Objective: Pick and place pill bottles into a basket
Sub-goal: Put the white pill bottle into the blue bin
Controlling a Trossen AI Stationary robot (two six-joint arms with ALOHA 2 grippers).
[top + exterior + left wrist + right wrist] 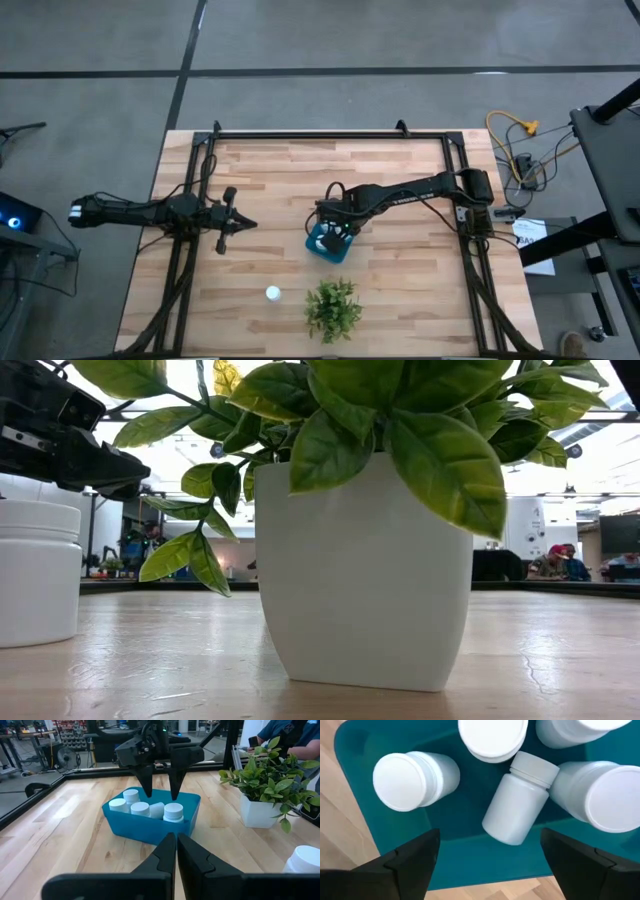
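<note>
The teal basket (145,827) stands at the table's middle with several white pill bottles in it. Most stand upright; one (520,800) lies on its side on the basket's floor (465,820). My right gripper (161,787) hangs open just above the basket, fingers pointing down, one on either side of the lying bottle and touching nothing. Another pill bottle (272,293) stands alone on the table near the front edge, left of the plant. My left gripper (245,224) waits shut at the left, level, pointing toward the basket.
A green plant in a white pot (332,308) stands near the front edge, just in front of the basket (335,252). A black frame (330,133) runs along the table's far side and both sides. A person in a blue top (280,732) sits beyond the table.
</note>
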